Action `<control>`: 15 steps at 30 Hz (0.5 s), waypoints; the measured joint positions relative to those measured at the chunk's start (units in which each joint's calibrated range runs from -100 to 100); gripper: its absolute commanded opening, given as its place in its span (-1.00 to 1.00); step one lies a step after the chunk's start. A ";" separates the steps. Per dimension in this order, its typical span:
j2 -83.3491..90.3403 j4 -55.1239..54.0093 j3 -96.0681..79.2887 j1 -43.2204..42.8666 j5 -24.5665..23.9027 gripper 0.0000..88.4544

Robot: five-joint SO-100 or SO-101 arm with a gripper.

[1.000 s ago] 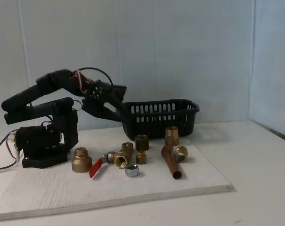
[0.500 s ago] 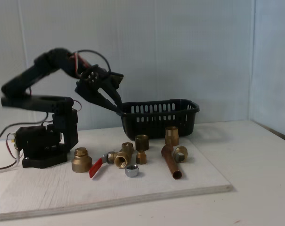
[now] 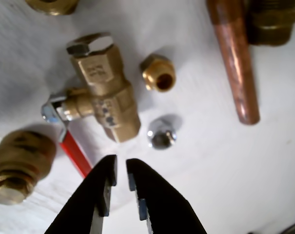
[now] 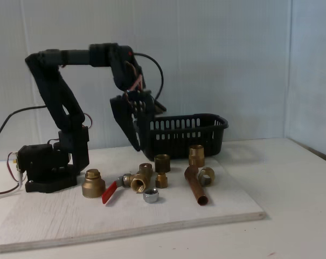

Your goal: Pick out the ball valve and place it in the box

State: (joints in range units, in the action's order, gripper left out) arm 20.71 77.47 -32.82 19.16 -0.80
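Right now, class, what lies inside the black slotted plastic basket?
In the fixed view, the black slotted plastic basket shows only dark slots and rim. Its floor is hidden by its own wall, so any contents cannot be seen.

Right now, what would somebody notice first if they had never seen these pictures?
Probably the ball valve with its bright red handle, lying among brass fittings in the wrist view, just beyond the black fingers. In the fixed view, the raised black arm hangs its gripper above the parts, with the black box behind them.
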 measured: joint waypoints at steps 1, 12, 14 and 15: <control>-0.93 0.00 0.09 0.00 0.10 -0.97; -3.98 -3.10 0.09 -0.37 0.10 -0.72; -3.98 -3.10 0.09 -0.74 0.10 -0.49; -3.98 -3.10 0.09 -0.74 0.10 -0.37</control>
State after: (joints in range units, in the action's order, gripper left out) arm 16.73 74.38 -32.73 18.41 -0.70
